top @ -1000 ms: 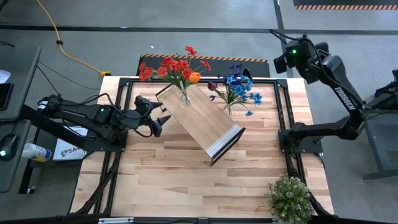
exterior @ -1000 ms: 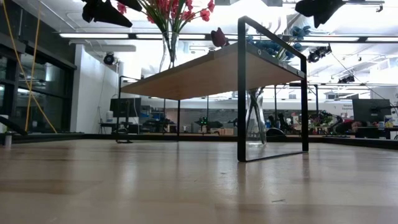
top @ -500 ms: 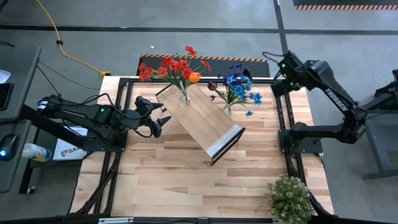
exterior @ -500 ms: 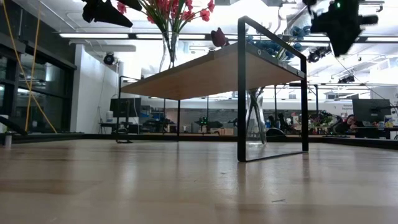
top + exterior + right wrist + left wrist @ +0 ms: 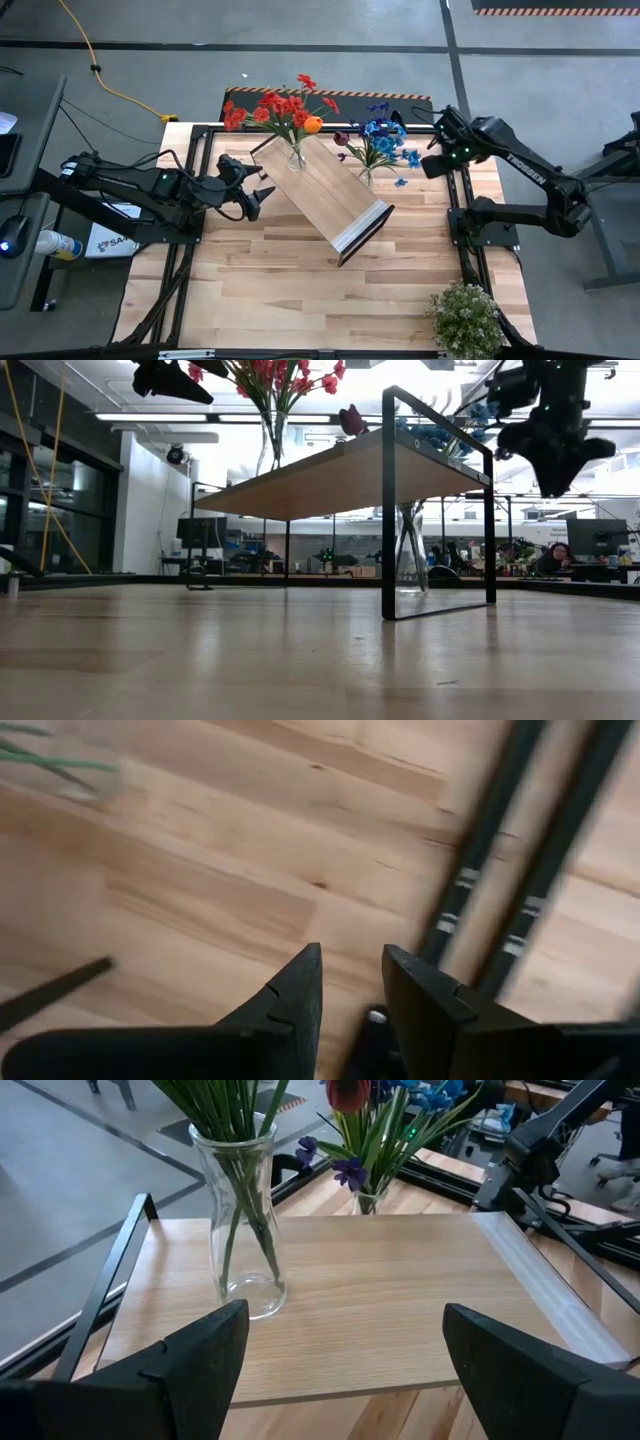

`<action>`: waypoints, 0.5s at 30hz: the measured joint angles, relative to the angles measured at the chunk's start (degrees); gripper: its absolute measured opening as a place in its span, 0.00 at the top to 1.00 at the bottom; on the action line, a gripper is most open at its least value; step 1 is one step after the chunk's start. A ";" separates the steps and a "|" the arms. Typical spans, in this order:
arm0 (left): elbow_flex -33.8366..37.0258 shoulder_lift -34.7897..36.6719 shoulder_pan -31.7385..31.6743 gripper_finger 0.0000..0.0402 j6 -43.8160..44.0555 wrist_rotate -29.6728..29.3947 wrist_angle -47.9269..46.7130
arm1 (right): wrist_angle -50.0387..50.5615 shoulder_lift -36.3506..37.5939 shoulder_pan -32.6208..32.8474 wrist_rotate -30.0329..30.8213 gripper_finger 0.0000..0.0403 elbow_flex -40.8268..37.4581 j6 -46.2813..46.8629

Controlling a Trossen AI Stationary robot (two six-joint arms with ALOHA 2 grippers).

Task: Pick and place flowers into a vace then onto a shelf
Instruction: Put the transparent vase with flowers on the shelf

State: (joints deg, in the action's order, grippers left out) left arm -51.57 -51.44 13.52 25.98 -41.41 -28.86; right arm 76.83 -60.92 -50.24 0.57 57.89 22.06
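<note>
We see the shelf [image 5: 322,195] standing slantwise on the tabletop [image 5: 300,290], its white end edge turned toward the near side. On its far end stands a clear glass vase [image 5: 243,1220] holding the red and orange flowers [image 5: 278,108]. A second vase [image 5: 367,177] sits on the tabletop just beside the shelf's long edge, on the right arm's side, and carries the blue, purple and dark maroon flowers [image 5: 380,138]. In the left wrist view both bunches show their green stems, and the first vase rests upright on the light-wood board.

Our left pincer [image 5: 258,192] hovers just beside the shelf's far corner on the left side, near the red bunch. Its fingers [image 5: 195,1360] stand wide apart with nothing between them, and they are aimed across the board toward the vase.

Our right pincer [image 5: 430,165] is over the right edge of the tabletop, near the blue flowers but apart from them, beside the dark frame rails [image 5: 510,850] that border the wood. Its fingers [image 5: 290,995] are drawn close together with only a narrow gap, and we see nothing held between them. In the low view this arm [image 5: 555,420] hangs to the right of the shelf.

A bushy pale-green potted plant [image 5: 465,318] stands at the near right corner of the tabletop, well apart from the shelf.
</note>
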 joint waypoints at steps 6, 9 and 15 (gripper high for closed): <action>0.00 0.00 0.00 0.09 0.00 0.05 -0.02 | -7.88 0.02 0.00 -4.16 0.75 -4.82 2.68; 0.00 0.00 0.00 0.09 0.00 0.07 -0.02 | -11.00 0.02 0.00 -4.49 0.75 -7.35 5.01; 0.00 0.00 0.00 0.09 0.00 0.07 -0.04 | -17.49 0.02 0.00 -8.09 0.75 -11.82 9.15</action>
State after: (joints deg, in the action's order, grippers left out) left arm -51.57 -51.44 13.52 25.98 -41.34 -28.91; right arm 59.34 -60.90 -50.24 -7.52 46.07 31.21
